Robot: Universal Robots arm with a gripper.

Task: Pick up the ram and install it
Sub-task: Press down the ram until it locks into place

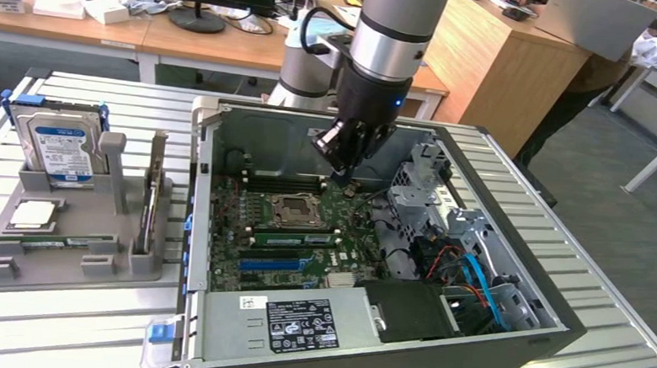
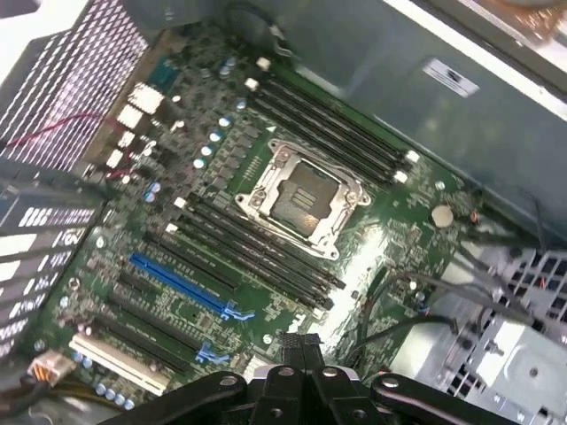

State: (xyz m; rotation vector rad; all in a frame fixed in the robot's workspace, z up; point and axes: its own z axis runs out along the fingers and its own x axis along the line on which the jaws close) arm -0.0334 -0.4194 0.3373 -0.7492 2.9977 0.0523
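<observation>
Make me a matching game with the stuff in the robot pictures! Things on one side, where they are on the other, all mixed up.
Things:
1. gripper
2. hard drive
3. processor chip
4. power supply label

Places:
A. lying flat on the grey holder
B. inside the open computer case, above the motherboard
C. standing upright at the back of the grey holder
D. on the silver box at the case's near edge

Pairs: 1-B, 2-C, 3-A, 4-D
</observation>
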